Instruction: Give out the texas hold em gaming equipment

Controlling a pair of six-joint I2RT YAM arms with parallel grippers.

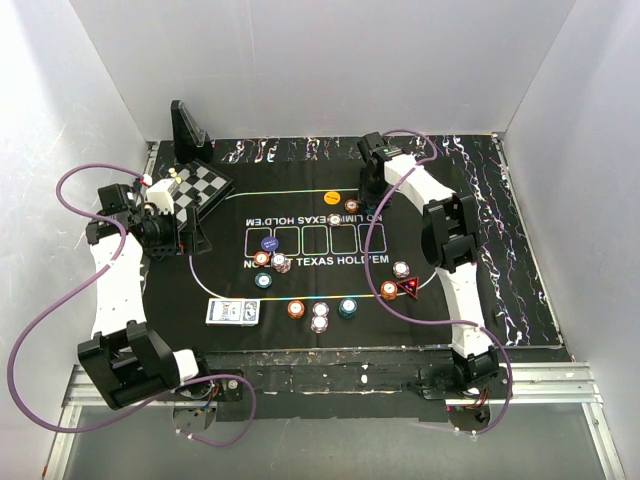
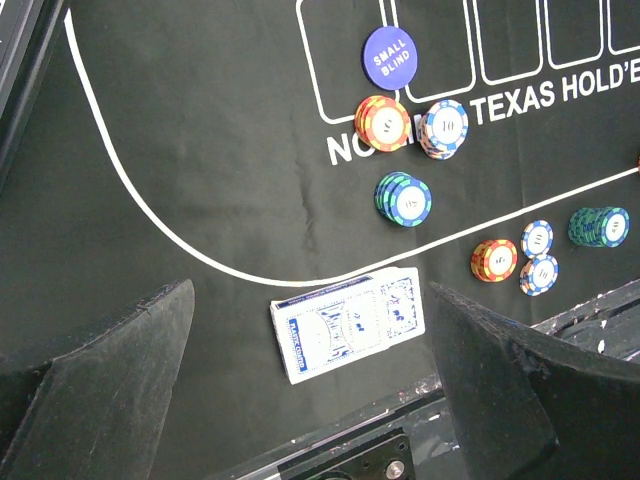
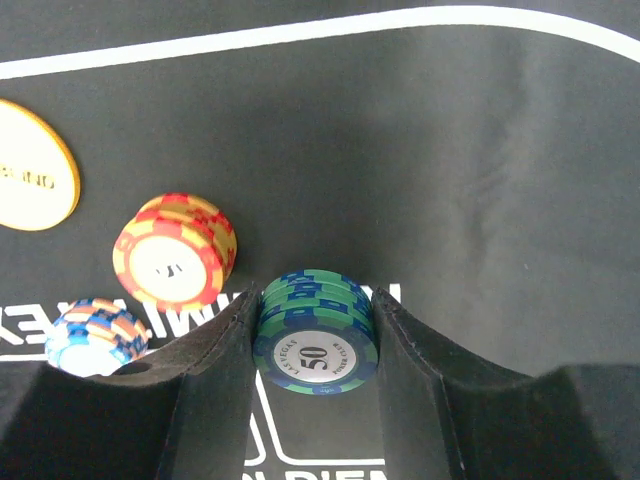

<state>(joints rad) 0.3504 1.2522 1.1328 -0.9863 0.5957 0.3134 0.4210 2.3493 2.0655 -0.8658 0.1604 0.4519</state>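
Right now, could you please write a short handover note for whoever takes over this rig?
Left gripper: open, empty, above the card deck at the near edge of the mat.
Right gripper: closed on a green 50 chip stack that rests on the mat's far side, beside an orange chip stack and the yellow disc.
Done: chip stacks sit at several spots; small blind button and red triangle marker are out.
Left: finish this stack's move, then probably deal the undealt deck.

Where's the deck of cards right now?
Top view: the deck of cards lies flat on the left side, at the near edge of the mat, just left of an orange chip stack.
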